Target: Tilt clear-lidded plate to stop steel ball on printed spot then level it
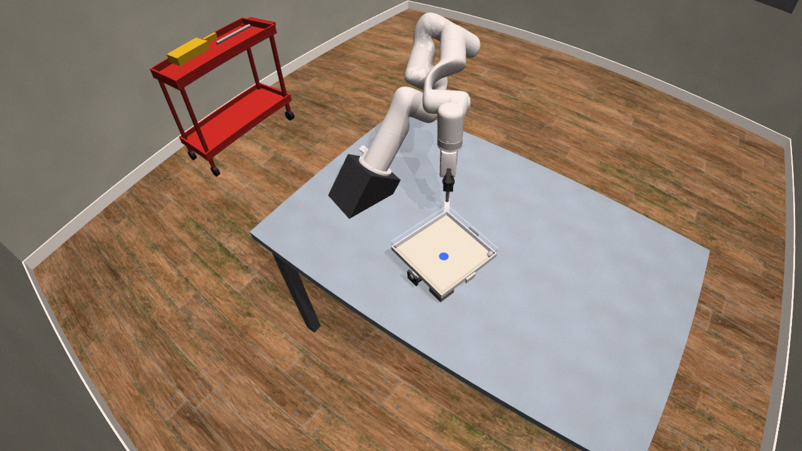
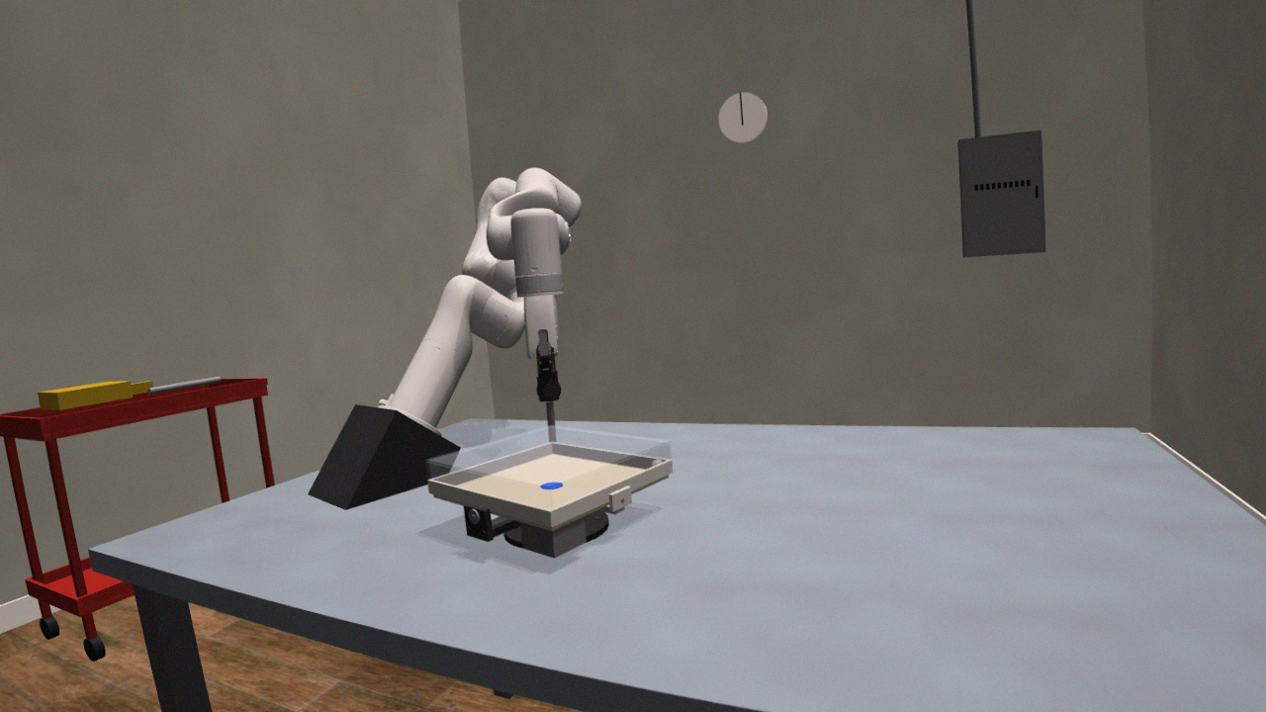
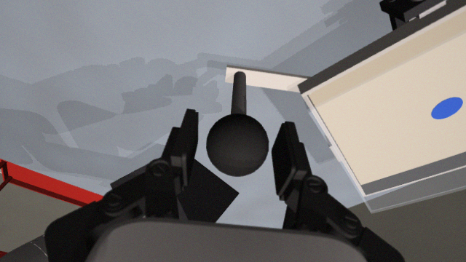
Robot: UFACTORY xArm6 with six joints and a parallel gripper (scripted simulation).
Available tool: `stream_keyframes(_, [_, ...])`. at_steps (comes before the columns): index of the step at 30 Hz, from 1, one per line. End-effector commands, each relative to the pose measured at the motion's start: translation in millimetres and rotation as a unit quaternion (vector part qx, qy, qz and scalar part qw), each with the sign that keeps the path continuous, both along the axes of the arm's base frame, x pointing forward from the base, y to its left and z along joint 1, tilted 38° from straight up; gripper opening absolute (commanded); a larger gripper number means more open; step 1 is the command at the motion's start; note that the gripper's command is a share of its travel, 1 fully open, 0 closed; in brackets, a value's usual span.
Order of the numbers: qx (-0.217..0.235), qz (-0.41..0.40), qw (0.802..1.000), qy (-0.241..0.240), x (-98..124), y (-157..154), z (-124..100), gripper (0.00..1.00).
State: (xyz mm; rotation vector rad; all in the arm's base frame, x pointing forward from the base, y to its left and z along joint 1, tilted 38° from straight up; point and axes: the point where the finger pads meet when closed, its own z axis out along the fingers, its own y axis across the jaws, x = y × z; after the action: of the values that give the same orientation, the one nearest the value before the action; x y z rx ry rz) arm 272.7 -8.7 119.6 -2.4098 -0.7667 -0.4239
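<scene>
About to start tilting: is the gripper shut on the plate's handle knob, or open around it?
Open. In the wrist view the gripper has a finger on each side of the black knob, with visible gaps, so nothing is clamped yet.

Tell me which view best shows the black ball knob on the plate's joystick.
The wrist view: the ball knob fills the middle, between the open claw fingers with gaps on both sides, its stem running down to the plate's tab. In the top view it is a dark speck under the arm; the exterior view shows it small, side-on.
</scene>
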Motion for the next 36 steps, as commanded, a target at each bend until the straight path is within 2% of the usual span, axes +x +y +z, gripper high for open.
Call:
stream_keyframes(1, [-0.001, 0.0, 1.0, -0.001, 1.1, 0.5, -1.0, 0.61])
stream_keyframes(31, [-0.001, 0.0, 1.0, -0.001, 1.7, 3.5, -4.8, 0.61])
stream_keyframes(32, [-0.001, 0.0, 1.0, -0.001, 1.7, 3.5, -4.8, 0.0])
stream_keyframes(36, [-0.001, 0.0, 1.0, -0.001, 1.7, 3.5, -4.8, 0.0])
